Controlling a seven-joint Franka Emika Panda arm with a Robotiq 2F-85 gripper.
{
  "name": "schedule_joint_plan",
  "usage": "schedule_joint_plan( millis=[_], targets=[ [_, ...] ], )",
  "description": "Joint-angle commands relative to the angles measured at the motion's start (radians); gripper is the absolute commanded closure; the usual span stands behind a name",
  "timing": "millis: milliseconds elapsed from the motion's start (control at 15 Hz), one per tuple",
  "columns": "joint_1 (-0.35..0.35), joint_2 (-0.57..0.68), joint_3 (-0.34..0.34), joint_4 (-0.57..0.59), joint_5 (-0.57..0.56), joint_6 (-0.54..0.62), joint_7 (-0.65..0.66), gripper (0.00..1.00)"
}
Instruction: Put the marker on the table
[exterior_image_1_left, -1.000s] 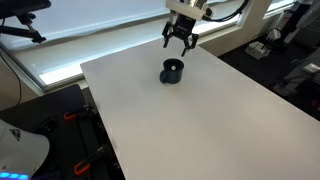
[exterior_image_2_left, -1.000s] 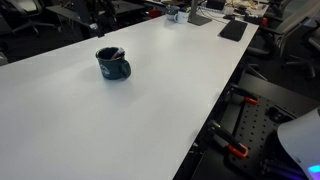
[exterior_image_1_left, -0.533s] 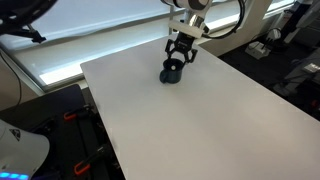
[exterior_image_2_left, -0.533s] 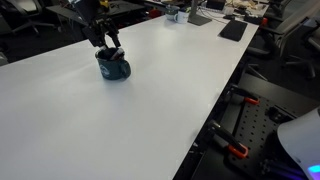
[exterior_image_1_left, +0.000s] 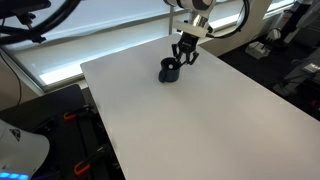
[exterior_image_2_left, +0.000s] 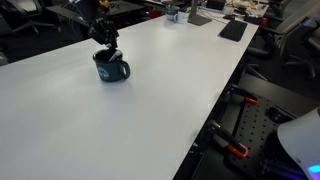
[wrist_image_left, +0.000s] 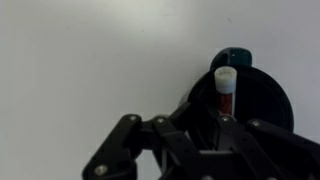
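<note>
A dark mug stands on the white table near its far end. In the wrist view a marker with a white cap and red body leans inside the mug. My gripper reaches down to the mug's rim, its fingers beside the marker. Both exterior views show the gripper at the mug's rim; the marker itself can be seen there too.
The table spreads wide and bare around the mug. Black chairs and desk clutter sit beyond the far edge. A window ledge runs behind the table.
My gripper came down from above the table onto the mug, and its jaws went from wide open to nearly closed at the mug's rim.
</note>
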Motion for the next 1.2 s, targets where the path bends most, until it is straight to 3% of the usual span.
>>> schedule_joint_plan(
  millis=[0, 467, 533, 600, 1133],
  targets=[
    [0.01, 0.047, -0.004, 0.084, -0.003, -0.071, 0.014, 1.0],
    [0.021, -0.022, 0.029, 0.062, 0.006, -0.078, 0.002, 0.99],
    [0.024, -0.025, 0.031, 0.061, 0.005, -0.08, 0.001, 0.71],
    [0.028, -0.027, 0.033, 0.06, 0.002, -0.08, 0.001, 0.7],
    [0.037, -0.013, 0.031, 0.072, 0.004, -0.113, 0.006, 0.1]
  ],
)
